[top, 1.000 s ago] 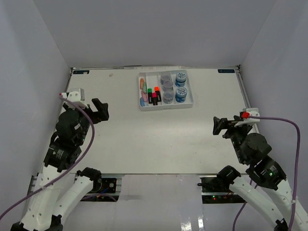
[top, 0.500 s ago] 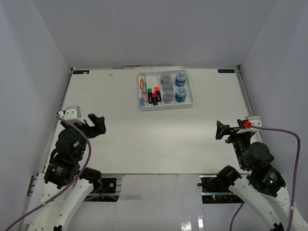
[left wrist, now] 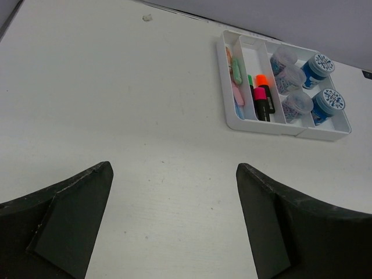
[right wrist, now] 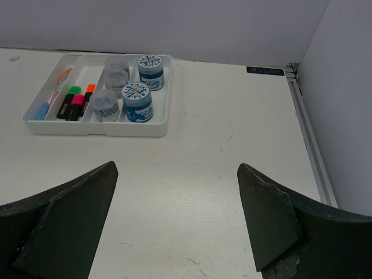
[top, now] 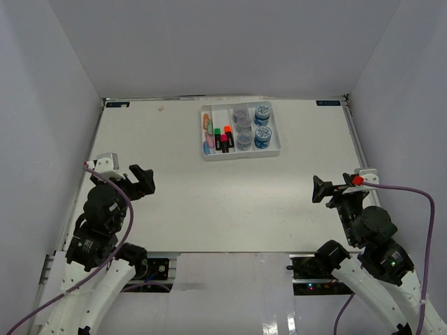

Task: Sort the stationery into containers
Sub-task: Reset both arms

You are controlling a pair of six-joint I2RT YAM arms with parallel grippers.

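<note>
White tray [top: 241, 155] sat upper centre of top view: highlighters [top: 217, 137] in its two left compartments, jars [top: 262, 137] in the right two. None seen loose on tabletop [top: 209, 202]; sorting looked done. Left tool [top: 142, 180] and right tool [top: 320, 190] spread wide, empty, at lower sides.

Tray: white rectangular plastic tray [right wrist: 93, 129], four long compartments, resting on the white table top [right wrist: 203, 157].
Tray, rightmost compartment: two round blue-labelled jars, one far [right wrist: 150, 70], one near [right wrist: 137, 102].
Tray, next compartment leftward: grey translucent round jars [right wrist: 105, 104], upright.
Tray, third compartment: black stubby highlighters with green [right wrist: 71, 100], pink [right wrist: 76, 106] and orange [right wrist: 88, 95] caps.
Tray, leftmost compartment: pastel highlighters [right wrist: 42, 110]; count unclear.
Right gripper [right wrist: 176, 174]: black fingers [right wrist: 64, 226] spread wide, nothing between, well short of the tray.
</note>
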